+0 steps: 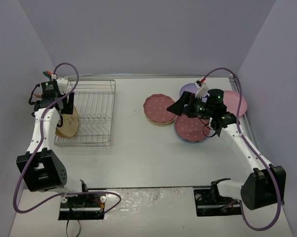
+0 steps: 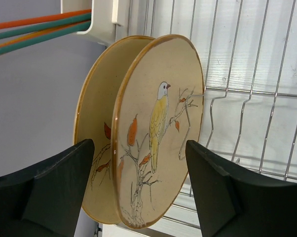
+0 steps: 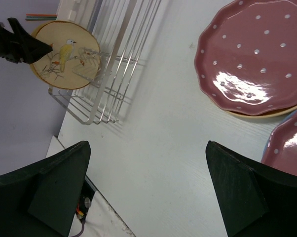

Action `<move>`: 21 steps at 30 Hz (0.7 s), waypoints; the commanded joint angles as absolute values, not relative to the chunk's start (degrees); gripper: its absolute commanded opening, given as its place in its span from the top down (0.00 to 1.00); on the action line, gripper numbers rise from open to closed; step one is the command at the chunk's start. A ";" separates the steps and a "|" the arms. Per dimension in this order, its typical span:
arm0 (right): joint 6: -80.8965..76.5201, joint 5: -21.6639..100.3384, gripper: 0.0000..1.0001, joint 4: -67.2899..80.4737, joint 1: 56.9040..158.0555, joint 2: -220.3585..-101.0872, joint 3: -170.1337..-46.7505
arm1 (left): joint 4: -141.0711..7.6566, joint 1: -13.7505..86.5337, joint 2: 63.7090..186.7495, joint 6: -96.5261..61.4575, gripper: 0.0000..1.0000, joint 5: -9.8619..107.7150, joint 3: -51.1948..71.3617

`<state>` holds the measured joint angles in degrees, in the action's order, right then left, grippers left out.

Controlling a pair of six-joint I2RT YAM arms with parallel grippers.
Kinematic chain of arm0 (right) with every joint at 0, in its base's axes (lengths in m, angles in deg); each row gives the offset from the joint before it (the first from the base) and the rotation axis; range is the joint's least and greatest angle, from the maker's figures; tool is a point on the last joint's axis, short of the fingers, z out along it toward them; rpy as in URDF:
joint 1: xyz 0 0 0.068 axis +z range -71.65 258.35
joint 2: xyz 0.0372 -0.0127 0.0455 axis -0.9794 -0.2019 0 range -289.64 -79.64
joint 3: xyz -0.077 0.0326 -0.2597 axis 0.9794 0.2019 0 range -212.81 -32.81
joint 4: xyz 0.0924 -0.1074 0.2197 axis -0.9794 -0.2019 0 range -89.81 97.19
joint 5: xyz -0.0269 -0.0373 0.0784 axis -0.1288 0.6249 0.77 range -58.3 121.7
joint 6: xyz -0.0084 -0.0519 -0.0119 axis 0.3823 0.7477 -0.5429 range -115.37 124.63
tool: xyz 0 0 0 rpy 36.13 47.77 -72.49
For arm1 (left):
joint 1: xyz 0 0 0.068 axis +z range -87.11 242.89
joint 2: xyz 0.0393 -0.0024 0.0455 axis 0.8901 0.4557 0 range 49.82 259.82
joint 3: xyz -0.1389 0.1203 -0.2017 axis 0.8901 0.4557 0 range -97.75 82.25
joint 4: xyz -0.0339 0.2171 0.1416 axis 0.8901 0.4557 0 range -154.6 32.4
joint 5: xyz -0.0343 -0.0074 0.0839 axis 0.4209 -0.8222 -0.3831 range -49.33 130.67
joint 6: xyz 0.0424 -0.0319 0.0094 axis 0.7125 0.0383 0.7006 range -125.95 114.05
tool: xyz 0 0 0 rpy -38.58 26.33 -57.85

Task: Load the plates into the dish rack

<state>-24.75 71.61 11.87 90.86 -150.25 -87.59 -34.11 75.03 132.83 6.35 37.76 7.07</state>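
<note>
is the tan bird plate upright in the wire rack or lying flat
Upright. The round tan plate with the painted bird stands on edge in the silver wire dish rack, beside a second tan plate.

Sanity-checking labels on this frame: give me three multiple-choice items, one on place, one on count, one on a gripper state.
1. Where in the silver wire dish rack do the round tan bird-print plates stand?
A) left end B) right end C) middle
2. How many of them are racked?
A) one B) two C) four
3. The right gripper is:
A) shut on a plate B) open, empty C) shut on a rack wire

Key: 1A, the top view shows them at the rack's left edge; 2B, the left wrist view shows two rims side by side; 3B, its fingers stand wide with nothing between.
</note>
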 commanded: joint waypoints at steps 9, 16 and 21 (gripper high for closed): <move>-24.76 38.89 0.04 -3.34 87.86 -147.07 -87.40 | -28.94 74.24 120.75 -9.56 0.06 44.46 -1.10; -28.82 26.82 0.12 -7.42 86.39 -149.98 -86.04 | -25.15 71.73 112.35 -19.10 0.03 49.53 2.07; -30.97 24.98 0.21 -7.49 83.15 -153.45 -84.93 | -23.15 67.33 107.09 -20.49 0.03 52.77 6.21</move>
<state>-28.29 31.14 -7.23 85.85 -150.92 -85.53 -24.63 70.25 110.48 -16.39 48.28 4.78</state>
